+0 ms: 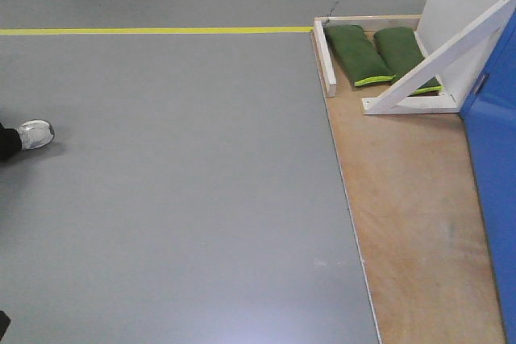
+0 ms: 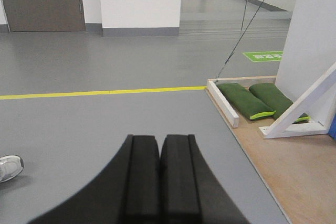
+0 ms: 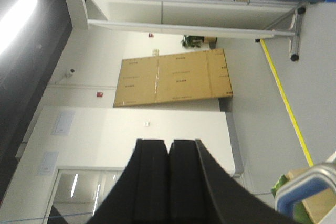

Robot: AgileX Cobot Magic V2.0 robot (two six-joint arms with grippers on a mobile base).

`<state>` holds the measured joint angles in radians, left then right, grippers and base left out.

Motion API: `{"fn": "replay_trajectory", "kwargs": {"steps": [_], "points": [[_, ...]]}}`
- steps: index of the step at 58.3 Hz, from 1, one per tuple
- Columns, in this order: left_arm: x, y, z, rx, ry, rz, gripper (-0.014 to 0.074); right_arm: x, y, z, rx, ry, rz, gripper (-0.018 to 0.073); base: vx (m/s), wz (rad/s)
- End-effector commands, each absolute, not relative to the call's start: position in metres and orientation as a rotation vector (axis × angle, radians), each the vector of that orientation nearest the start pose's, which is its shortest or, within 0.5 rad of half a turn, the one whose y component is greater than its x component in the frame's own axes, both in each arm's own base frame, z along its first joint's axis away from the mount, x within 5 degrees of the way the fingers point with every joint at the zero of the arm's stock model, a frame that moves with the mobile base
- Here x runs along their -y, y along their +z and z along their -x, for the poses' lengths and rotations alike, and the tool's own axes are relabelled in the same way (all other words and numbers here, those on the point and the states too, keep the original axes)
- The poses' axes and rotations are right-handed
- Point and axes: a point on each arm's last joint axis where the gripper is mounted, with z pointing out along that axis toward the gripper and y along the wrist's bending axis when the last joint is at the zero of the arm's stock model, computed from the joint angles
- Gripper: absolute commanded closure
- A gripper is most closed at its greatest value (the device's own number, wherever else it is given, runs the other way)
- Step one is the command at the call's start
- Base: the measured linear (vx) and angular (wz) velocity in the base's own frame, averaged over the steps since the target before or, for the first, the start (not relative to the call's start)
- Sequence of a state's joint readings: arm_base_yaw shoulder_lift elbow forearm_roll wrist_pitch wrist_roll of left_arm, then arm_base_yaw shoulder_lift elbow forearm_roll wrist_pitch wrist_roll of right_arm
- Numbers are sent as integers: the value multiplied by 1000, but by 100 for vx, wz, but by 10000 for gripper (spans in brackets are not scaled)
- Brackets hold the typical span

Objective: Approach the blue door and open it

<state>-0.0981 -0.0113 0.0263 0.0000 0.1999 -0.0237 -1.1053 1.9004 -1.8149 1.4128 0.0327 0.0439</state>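
my left hand [image 2: 160, 144]: fingers pressed together, holding nothing | my right hand [image 3: 169, 146]: same, empty | blue door [image 1: 493, 167]: right edge of front view, bordering the plywood base [image 1: 411, 207]

Large indoor hall, like test or training facility, is suggested. Shown by grey coated floor [image 1: 177, 199], marked with yellow line [image 1: 153, 31] and green floor sign [image 2: 262, 55]. Free-standing mock-up is seen: blue door [image 1: 496, 199] on plywood base [image 1: 411, 223], propped by white diagonal brace [image 1: 439, 58], weighted by green sandbags [image 1: 359, 54]. Large cardboard sheets [image 3: 173, 77] are set against white wall.
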Motion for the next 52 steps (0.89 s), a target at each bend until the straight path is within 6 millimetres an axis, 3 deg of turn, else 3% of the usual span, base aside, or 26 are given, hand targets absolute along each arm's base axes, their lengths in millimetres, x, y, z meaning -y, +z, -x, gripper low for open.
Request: {"fn": "replay_trajectory", "kwargs": {"steps": [1, 27, 52], "points": [[5, 204, -54, -1573, -104, -54, 524, 402, 436, -206, -467, 313, -1423, 561, 0, 0], [5, 204, -54, -1573, -104, -54, 524, 395, 437, -213, -556, 391, -1408, 561, 0, 0], [5, 204, -54, -1573, -104, -54, 524, 378, 452, -217, -637, 484, -1361, 561, 0, 0]]}}
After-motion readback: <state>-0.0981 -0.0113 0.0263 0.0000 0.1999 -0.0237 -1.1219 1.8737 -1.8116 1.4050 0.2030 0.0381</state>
